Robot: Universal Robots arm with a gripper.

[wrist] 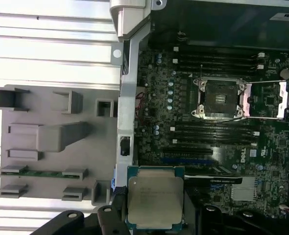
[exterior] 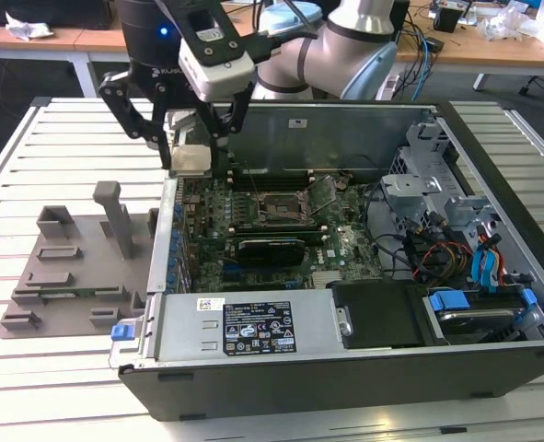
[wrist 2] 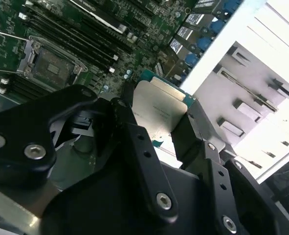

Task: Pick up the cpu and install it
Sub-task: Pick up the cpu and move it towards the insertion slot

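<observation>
My claw [exterior: 192, 149] is closed part-way on the cpu [exterior: 190, 162], pinching it by two opposite edges; in the second wrist view my fingers [wrist 2: 130, 128] bear on its sides, with its silvery top turned up toward the camera. The chip hangs in the air just inside the wall of the open computer case [exterior: 364, 129] on the exterior view's left, above the edge of the motherboard [exterior: 207, 230]; it is well apart from the socket [exterior: 276, 210], and the grey tray [exterior: 78, 241] lies outside that wall.

My worries, as I judge them: the hold is only an edge pinch on a thin, smooth plate, so a jolt or a brush against the case wall beside it could make it twist or slip out; a drop here would land it on bare board parts. The socket lies open, its hinged frame [wrist: 283, 100] swung aside; if the chip arrives turned the wrong way or tilted, a corner could dig into the fine contacts and bend them; I cannot tell from here whether its notches match. The raised frame and the memory slots alongside crowd the socket, so my broad fingers could knock them; letting go from too high would let the chip skid off its seat.
</observation>
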